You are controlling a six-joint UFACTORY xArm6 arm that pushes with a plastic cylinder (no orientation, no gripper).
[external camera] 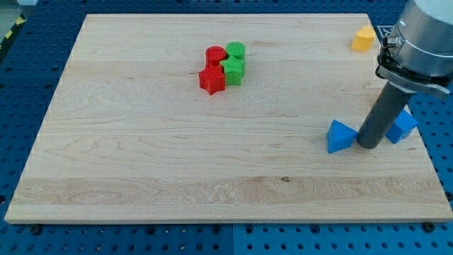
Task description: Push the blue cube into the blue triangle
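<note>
Blue cube [403, 126]: view's right, partly hidden behind rod. Blue triangle [340, 136]: just left of my tip [368, 144]. Tip between both; no pincer fitted, nothing held. Advised: circle behind cube, push leftward squarely.

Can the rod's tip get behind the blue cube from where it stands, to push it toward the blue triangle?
Probably yes, but not directly. My tip sits between the blue triangle and the blue cube, on the wrong side. A yellow block, mostly hidden by the rod, sits near the cube. Still, circling to the view's right seems possible, though the edge is close.
</note>
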